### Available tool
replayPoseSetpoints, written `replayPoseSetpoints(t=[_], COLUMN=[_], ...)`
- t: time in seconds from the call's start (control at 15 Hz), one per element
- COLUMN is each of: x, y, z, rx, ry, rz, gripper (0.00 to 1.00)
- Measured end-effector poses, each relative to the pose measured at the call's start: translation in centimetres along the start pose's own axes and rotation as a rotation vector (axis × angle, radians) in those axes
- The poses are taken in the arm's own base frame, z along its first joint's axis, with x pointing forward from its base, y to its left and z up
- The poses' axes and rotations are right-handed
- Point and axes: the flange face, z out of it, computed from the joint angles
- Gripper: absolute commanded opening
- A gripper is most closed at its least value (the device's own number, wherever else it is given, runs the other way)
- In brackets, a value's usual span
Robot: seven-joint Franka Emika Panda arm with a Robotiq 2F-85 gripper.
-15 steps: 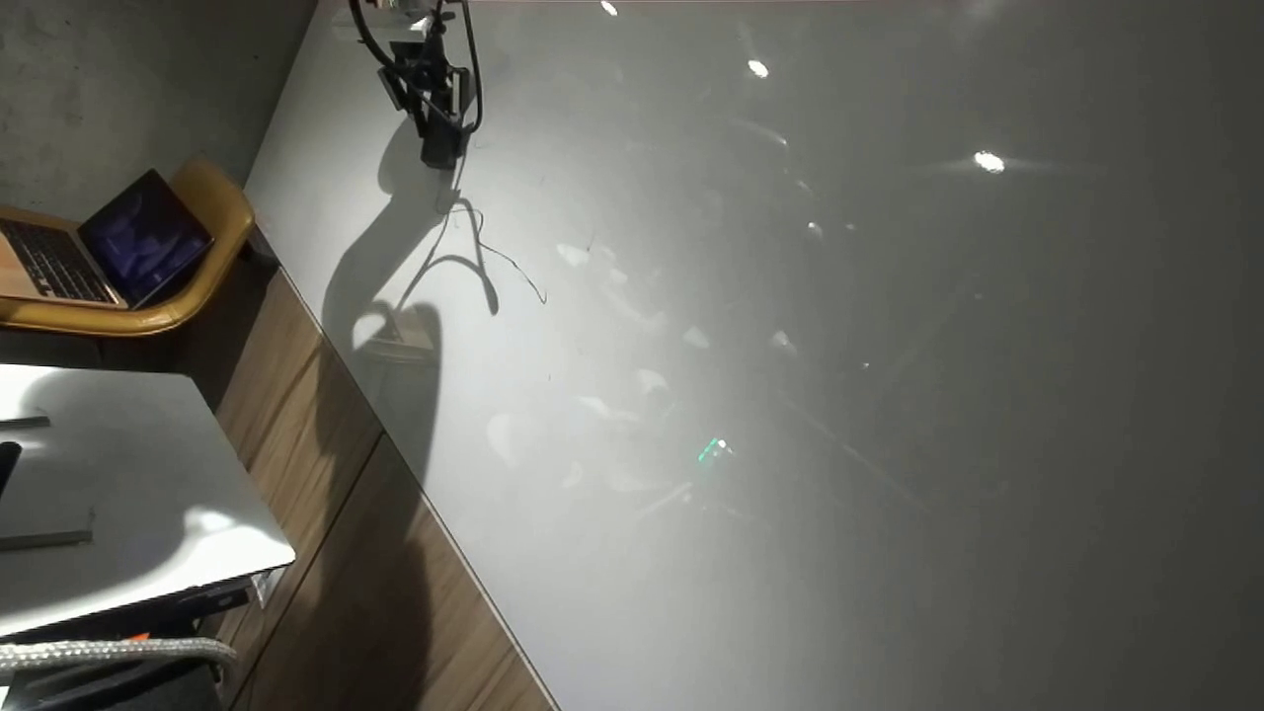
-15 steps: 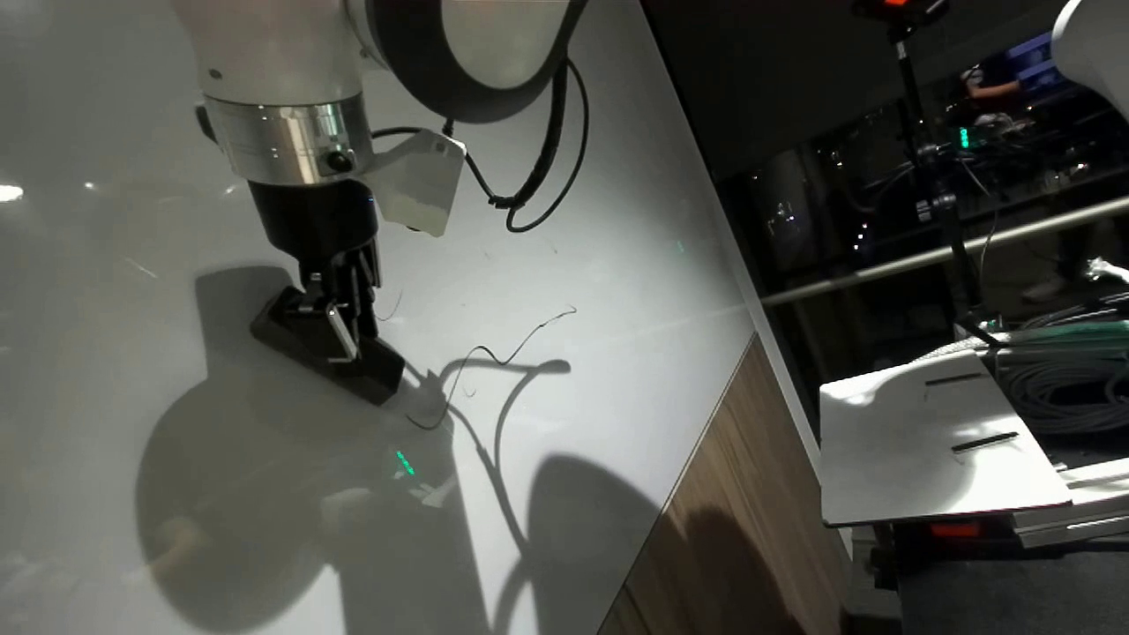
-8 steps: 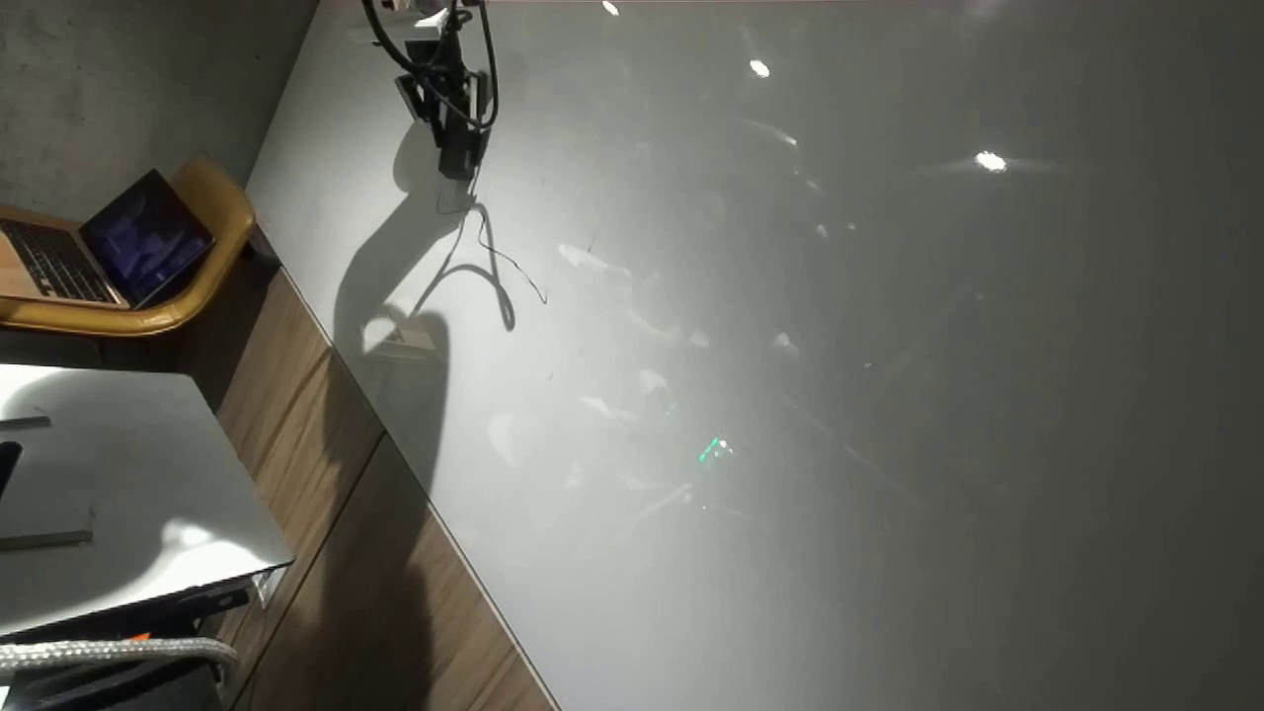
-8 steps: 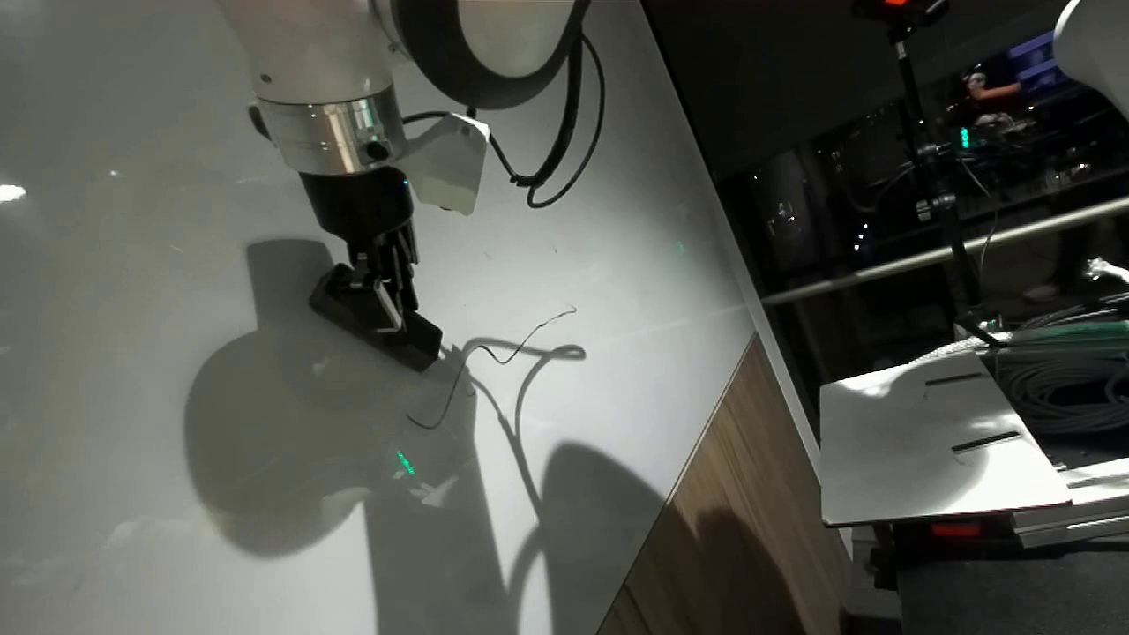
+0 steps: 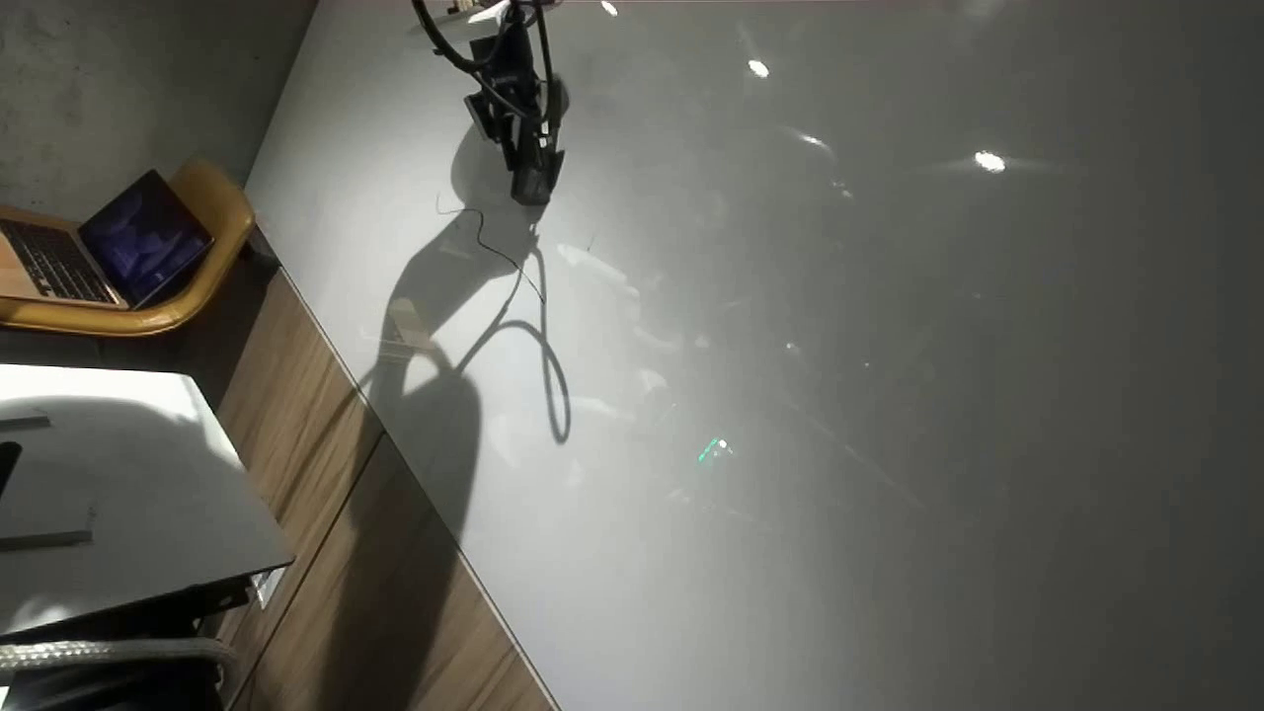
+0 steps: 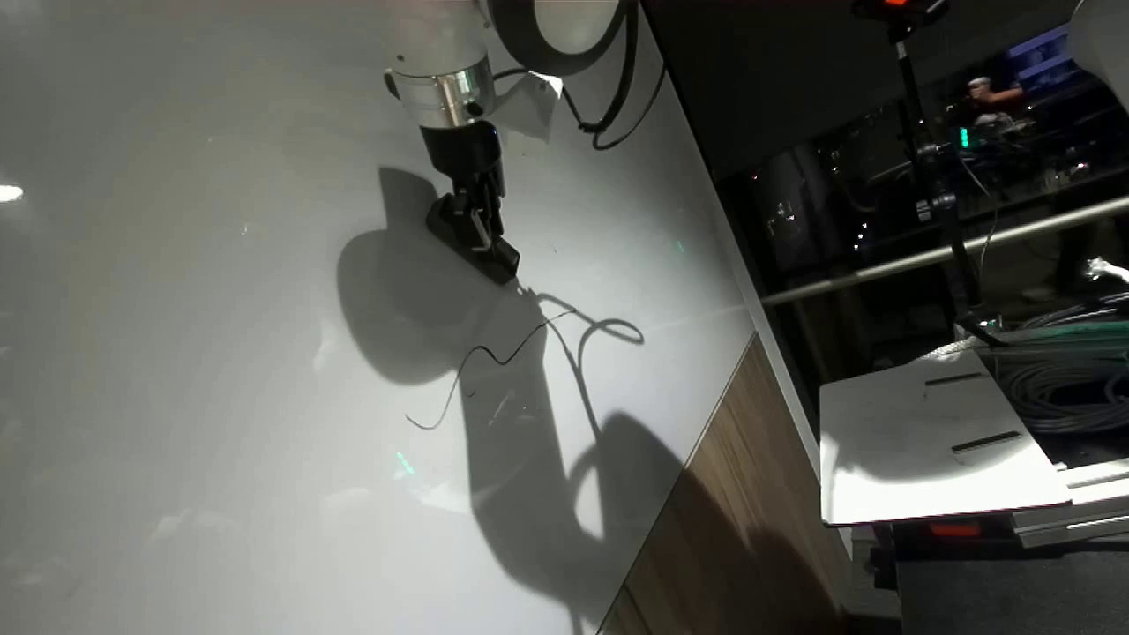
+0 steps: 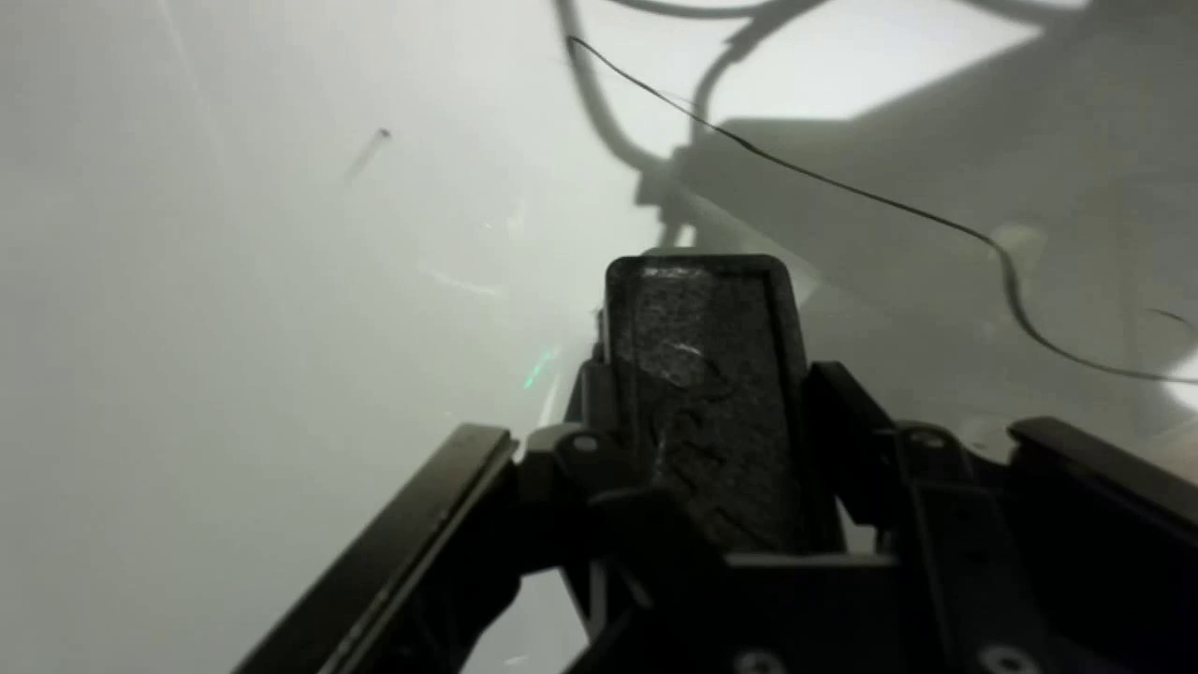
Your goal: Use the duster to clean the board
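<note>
The small dark grey-black oblong duster (image 7: 711, 356) is held in the black two-fingered jointed tool (image 7: 716, 421): the fingers (image 7: 847, 435) bear on its two long sides and stand apart only by the width of the block. In both exterior views the duster is positioned over the large glossy white-grey board (image 6: 220, 309), close to the surface; whether its wiping face makes contact cannot be told. The thin, dark, wavy marker line (image 6: 503, 363) lies near the duster's closest corner but apart from it, and is not yet erased. The step in hand is judged to be positioning for a wipe of this line. Before the stroke, the wiping face should be set flat, since a tilted block would probably clean along one edge only. The stroke should begin just beyond the line's nearer end and follow its full length in overlapping passes, with steady, moderate pressure; excessive force could twist the block between the fingers. The short dark mark (image 7: 1170, 315) near the line should be included. The broad grey arm shadow (image 6: 507, 441) covers part of the line, so residue there may be overlooked. Passes should end short of the brown wood-grain panel (image 6: 758, 441) bordering the board.
</note>
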Motion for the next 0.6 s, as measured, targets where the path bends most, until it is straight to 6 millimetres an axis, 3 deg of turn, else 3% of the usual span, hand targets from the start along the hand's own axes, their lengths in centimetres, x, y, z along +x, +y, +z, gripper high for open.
replayPoseSetpoints(t=[0.33, 0.47, 0.6], x=[-4.2, -5.9, -7.0], y=[9.9, 12.6, 13.9], z=[5.0, 7.0, 8.4], rx=[-0.061, -0.064, -0.062], ry=[-0.064, -0.079, -0.087], rz=[0.122, 0.158, 0.180], gripper=[0.28, 0.28, 0.28])
